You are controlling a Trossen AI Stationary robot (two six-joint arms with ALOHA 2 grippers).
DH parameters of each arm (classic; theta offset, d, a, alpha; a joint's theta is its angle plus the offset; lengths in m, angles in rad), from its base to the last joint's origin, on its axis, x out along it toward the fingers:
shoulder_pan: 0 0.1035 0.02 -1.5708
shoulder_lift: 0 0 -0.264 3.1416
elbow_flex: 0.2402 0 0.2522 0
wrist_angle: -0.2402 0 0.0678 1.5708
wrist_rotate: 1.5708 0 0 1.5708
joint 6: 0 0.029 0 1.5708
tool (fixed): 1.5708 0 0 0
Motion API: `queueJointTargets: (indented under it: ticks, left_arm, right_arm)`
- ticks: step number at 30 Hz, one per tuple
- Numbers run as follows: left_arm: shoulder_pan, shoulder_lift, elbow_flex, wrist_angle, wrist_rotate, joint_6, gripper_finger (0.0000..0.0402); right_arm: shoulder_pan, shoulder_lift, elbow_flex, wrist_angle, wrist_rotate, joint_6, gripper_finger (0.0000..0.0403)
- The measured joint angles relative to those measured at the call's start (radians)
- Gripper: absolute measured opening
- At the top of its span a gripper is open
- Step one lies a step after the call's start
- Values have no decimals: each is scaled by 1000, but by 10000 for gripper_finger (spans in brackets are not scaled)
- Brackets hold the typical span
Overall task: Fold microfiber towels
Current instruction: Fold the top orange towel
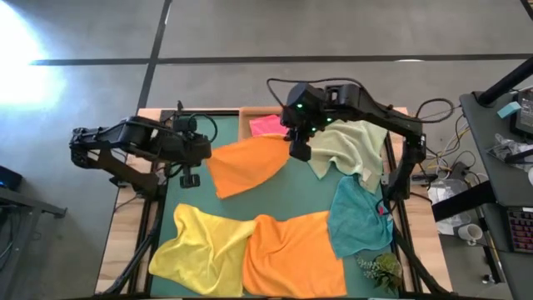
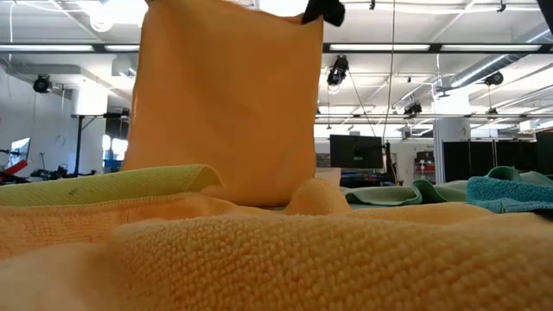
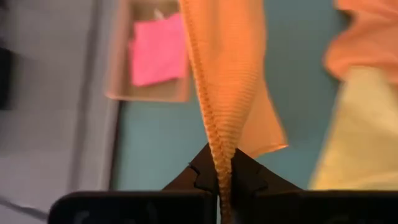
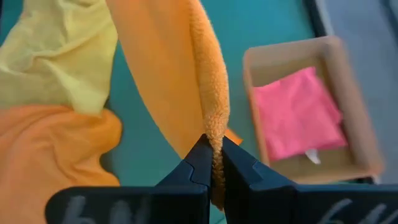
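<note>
An orange towel (image 1: 246, 164) hangs stretched between my two grippers over the dark green mat (image 1: 291, 196). My left gripper (image 1: 203, 153) is shut on its left top corner and my right gripper (image 1: 297, 150) on its right top corner. In the low view the towel (image 2: 229, 95) hangs as a flat sheet. A hot pink towel (image 1: 266, 125) lies folded in the wooden tray (image 1: 246, 125). A pale green towel (image 1: 350, 146), a teal one (image 1: 358, 218), a yellow one (image 1: 204, 242) and a second orange one (image 1: 291, 250) lie crumpled on the mat. My left gripper pinches the orange towel's stitched edge (image 3: 219, 146) between its two fingers, at the left top corner. The towel runs away from the fingers, lifted. My right gripper pinches the towel's edge (image 4: 212, 127) between its two fingers at the right top corner (image 2: 304, 19). The towel hangs below the fingers, its top edge fairly taut; foreground towels hide its lower edge.
A small green plant (image 1: 383, 268) stands at the table's near right corner. Cables and a side desk (image 1: 500, 125) lie beyond the table's right edge. Bare mat shows in the middle, between the held towel and the near towels.
</note>
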Motion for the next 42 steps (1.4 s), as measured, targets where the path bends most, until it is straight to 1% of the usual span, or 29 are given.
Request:
queueJointTargets:
  ticks: [5,6,8,10,14,18,22,25,27,29,31,33,37,40,42]
  left_arm:
    - [1,14,49,11,-252,147,0]
    - [1,16,60,14,-287,175,0]
    - [1,34,89,18,-319,215,0]
    - [1,44,113,18,-320,221,0]
    - [1,63,142,17,-316,221,0]
    - [1,76,146,17,-266,222,0]
    - [11,89,140,18,-266,281,0]
    - [24,108,140,18,-268,312,0]
    - [35,119,139,18,-280,340,0]
    - [50,132,139,19,-316,364,0]
    - [69,145,139,20,-351,395,0]
    - [87,154,139,23,-375,410,0]
    - [115,161,139,26,-379,427,0]
    - [125,161,139,30,-379,428,0]
    - [125,160,139,40,-379,426,0]
  right_arm:
    - [9,-58,0,6,72,66,9]
    - [15,-67,0,6,92,77,9]
    - [28,-87,0,3,126,101,8]
    - [43,-104,0,2,145,123,9]
    - [76,-132,0,-3,147,170,9]
    - [105,-144,0,-19,147,197,9]
    - [108,-141,0,-18,153,203,9]
    - [106,-129,0,-20,206,203,9]
    - [106,-122,-2,-25,262,193,9]
    - [106,-117,-4,-28,321,175,9]
    - [106,-116,-6,-28,358,163,9]
    - [106,-116,-7,-28,381,144,9]
    - [107,-116,-8,-28,415,67,9]
    - [111,-116,-14,-25,419,-18,9]
    - [112,-116,-26,-20,418,-31,9]
